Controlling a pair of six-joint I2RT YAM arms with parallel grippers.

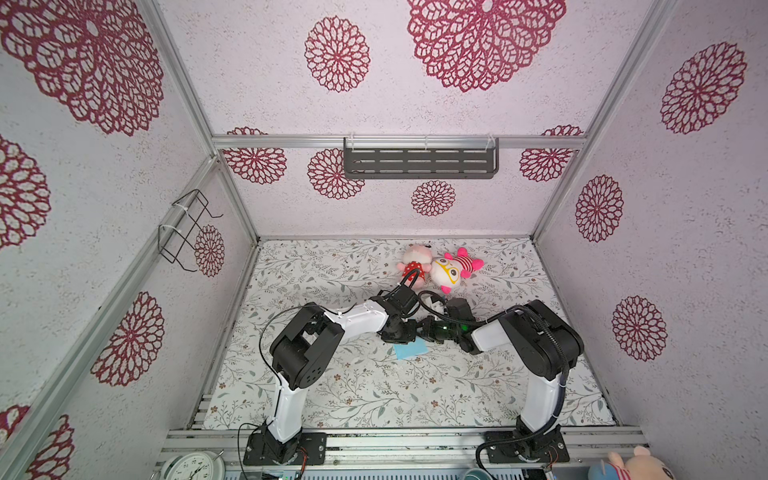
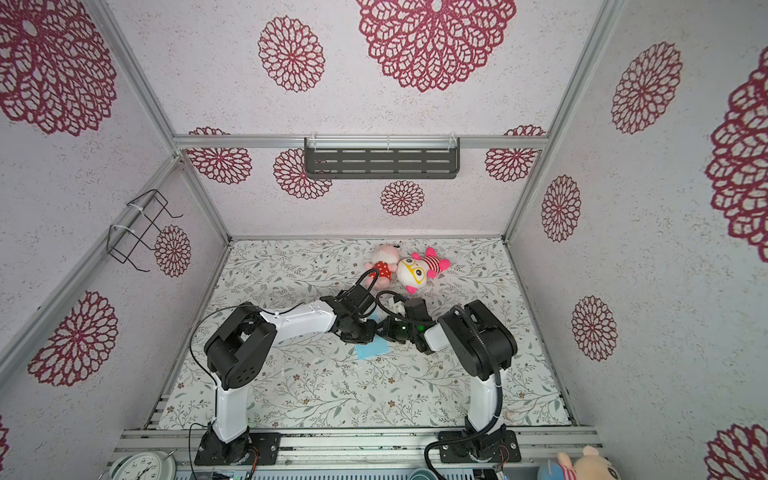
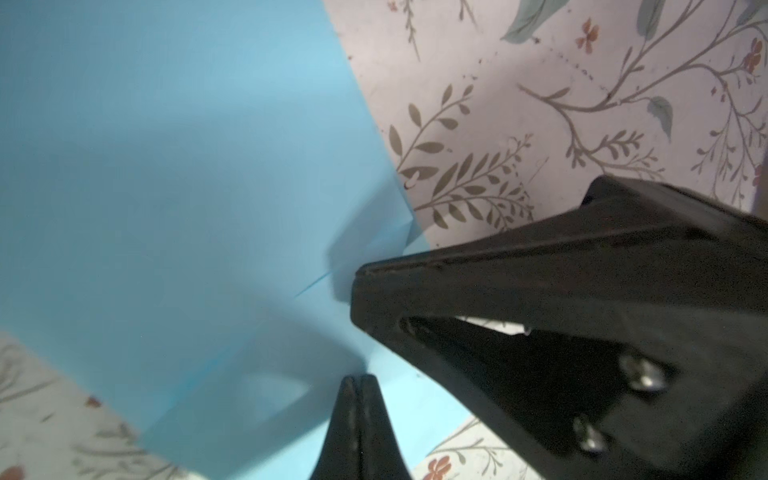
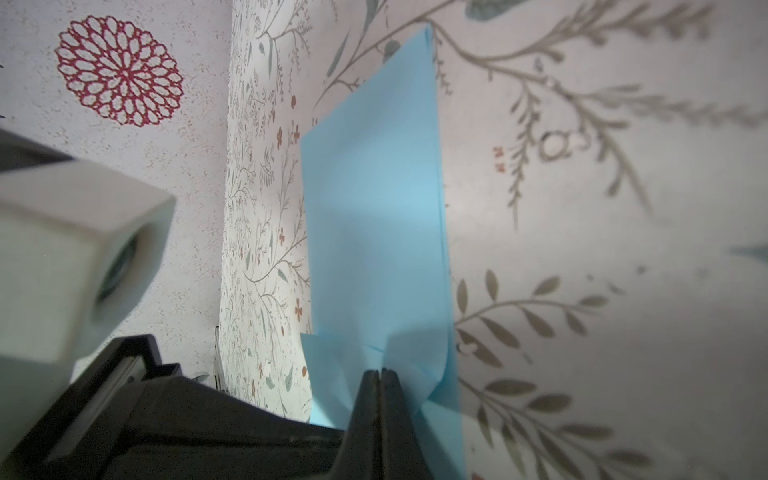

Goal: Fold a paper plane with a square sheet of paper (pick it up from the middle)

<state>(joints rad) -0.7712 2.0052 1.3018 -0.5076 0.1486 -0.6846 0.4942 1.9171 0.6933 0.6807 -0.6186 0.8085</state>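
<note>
Left gripper (image 3: pixel 357 377) is clenched, its tips over the square sheet of paper (image 1: pixel 411 351), which lies near the pink plush toys (image 1: pixel 444 270), toward the arm bases. Right gripper (image 4: pixel 379 370) pinches a raised fold; a sideways pull may tear it.

Readable marks: one candidate only. The round white clock with a pale rim (image 1: pixel 189 467) sits at the near edge in both top views, cut off by the frame. Dark numerals ring the dial of the clock (image 2: pixel 139 467), but they are too small to read. No other lettering is legible.
</note>
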